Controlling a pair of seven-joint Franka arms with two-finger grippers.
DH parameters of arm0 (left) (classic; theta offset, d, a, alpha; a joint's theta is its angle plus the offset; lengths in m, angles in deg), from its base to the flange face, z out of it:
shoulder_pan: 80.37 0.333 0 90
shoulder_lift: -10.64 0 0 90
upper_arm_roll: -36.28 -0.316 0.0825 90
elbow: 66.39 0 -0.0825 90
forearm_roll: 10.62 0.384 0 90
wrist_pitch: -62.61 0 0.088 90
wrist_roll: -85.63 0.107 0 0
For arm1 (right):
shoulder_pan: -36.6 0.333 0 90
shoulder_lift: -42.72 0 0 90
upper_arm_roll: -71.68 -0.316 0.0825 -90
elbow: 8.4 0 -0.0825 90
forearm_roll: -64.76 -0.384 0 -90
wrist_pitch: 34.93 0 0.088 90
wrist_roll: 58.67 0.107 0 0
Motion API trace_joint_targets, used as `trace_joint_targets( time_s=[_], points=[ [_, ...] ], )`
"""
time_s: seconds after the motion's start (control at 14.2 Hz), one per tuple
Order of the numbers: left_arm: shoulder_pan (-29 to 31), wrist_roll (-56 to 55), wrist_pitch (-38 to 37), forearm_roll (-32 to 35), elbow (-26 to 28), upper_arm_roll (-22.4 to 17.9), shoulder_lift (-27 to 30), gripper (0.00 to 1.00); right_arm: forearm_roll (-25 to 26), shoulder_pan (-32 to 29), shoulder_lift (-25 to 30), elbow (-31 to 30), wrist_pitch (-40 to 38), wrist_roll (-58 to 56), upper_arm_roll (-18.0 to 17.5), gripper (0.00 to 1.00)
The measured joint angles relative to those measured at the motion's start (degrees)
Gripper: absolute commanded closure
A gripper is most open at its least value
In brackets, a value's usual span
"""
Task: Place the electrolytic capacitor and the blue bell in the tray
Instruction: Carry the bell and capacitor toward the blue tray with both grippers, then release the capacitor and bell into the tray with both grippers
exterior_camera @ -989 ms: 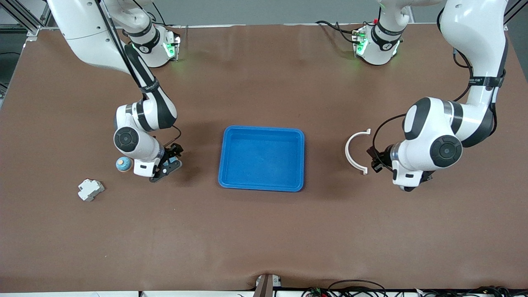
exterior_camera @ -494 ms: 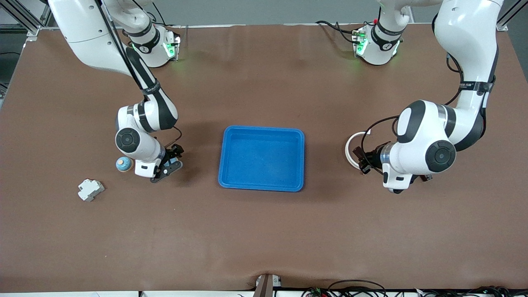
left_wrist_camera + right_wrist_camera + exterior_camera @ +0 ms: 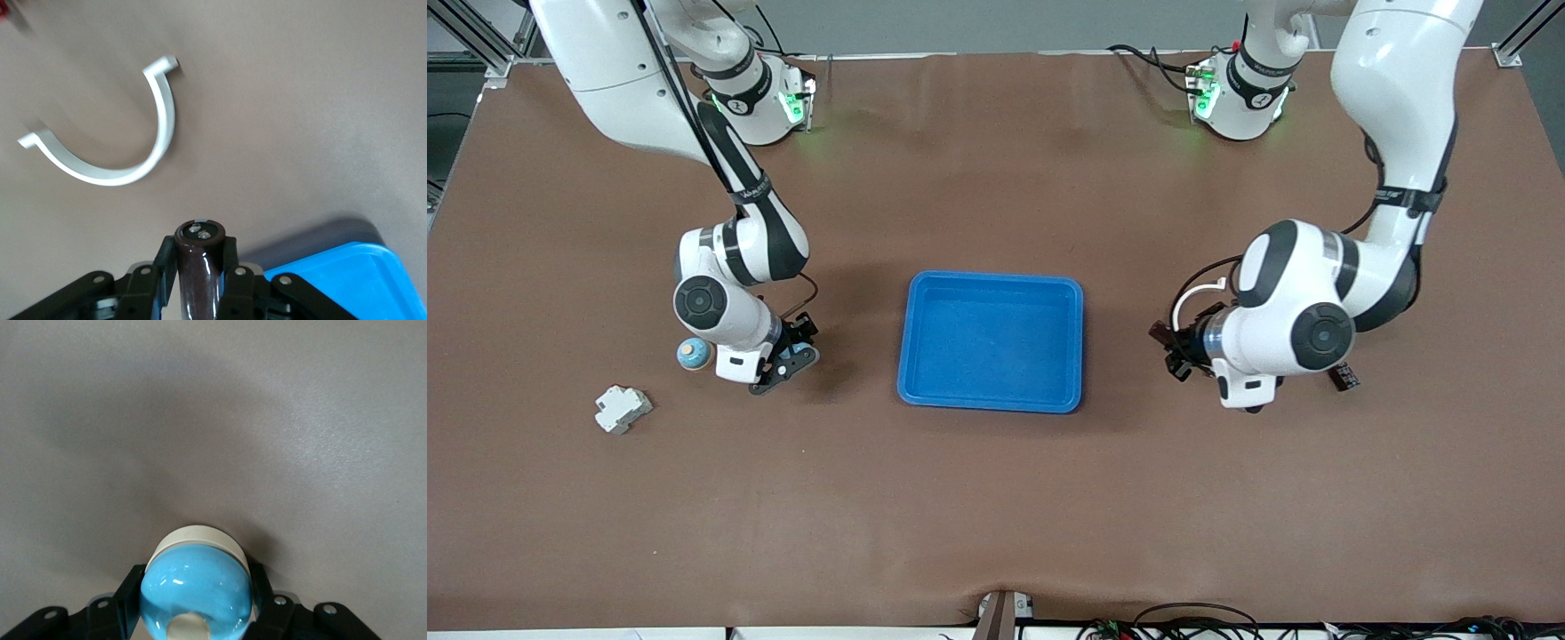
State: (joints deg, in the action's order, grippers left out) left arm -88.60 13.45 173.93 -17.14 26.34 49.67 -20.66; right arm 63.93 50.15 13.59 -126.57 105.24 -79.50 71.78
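The blue tray [image 3: 991, 341] sits mid-table and is empty, and both arms are loaded, one at each end of it. The left gripper [image 3: 198, 283] is clamped on the electrolytic capacitor [image 3: 199, 267], a dark brown cylinder with two terminals on its end, held up over the bare tabletop between the tray and a white C-shaped clip [image 3: 113, 140]; a corner of the tray shows just beside the fingers in the left wrist view. The right gripper [image 3: 197, 613] has its fingers closed around the blue bell [image 3: 197, 593], low over the table toward the right arm's end of the tray; near it there lies, nearer the front camera, a white plastic block [image 3: 623, 408]. The step in hand looks like the carry to the tray. To do it well, I'd say each arm should bring its load fully inside the raised rim before lowering, and let go only when it is close to the floor: the capacitor will probably roll and the bell may bounce. With both arms heading for one tray, going in turn, or aiming at separate ends, would keep the wrists from crowding.
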Motion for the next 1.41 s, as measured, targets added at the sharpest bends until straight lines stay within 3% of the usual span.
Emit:
trace_joint_targets(
  time_s=[0.21, 0.71, 0.99, 1.13, 1.2, 1.27, 1.34, 1.41],
  points=[
    [-4.0, -6.5, 0.8, -0.1, 0.0, 0.1, -1.5, 1.00, -0.2, 0.1, 0.7, 1.0, -4.6, 4.6, -1.0, 0.81],
    [-15.8, -23.9, 8.8, 0.1, 0.6, -0.2, -5.9, 1.00, -0.2, 0.7, 5.1, 3.8, -13.5, 31.6, -10.8, 0.81],
    [-18.4, -26.6, 13.0, 1.2, 0.6, -0.3, -9.0, 1.00, -0.2, 1.3, 5.1, 5.8, -14.1, 44.3, -15.4, 0.80],
    [-19.0, -27.0, 13.0, 1.9, 0.6, -0.3, -9.5, 1.00, -0.2, 3.5, 5.1, 7.0, -14.1, 49.2, -16.1, 0.81],
    [-18.9, -27.0, 13.0, 2.0, 0.6, -0.4, -9.6, 0.90, -0.2, 4.9, 4.8, 7.7, -14.1, 51.8, -16.2, 0.81],
    [-18.9, -27.0, 13.0, 2.1, 0.6, -0.6, -9.6, 0.61, -0.2, 6.3, 4.2, 8.5, -14.0, 54.1, -16.2, 0.81],
    [-18.9, -27.0, 12.9, 2.2, 0.7, -0.8, -9.6, 0.25, -0.2, 7.6, 3.5, 9.4, -14.0, 56.1, -16.3, 0.81],
    [-18.8, -27.0, 12.8, 2.2, 0.7, -0.9, -9.6, 0.00, -0.2, 8.7, 2.5, 10.3, -13.9, 57.7, -16.3, 0.81]
  ],
)
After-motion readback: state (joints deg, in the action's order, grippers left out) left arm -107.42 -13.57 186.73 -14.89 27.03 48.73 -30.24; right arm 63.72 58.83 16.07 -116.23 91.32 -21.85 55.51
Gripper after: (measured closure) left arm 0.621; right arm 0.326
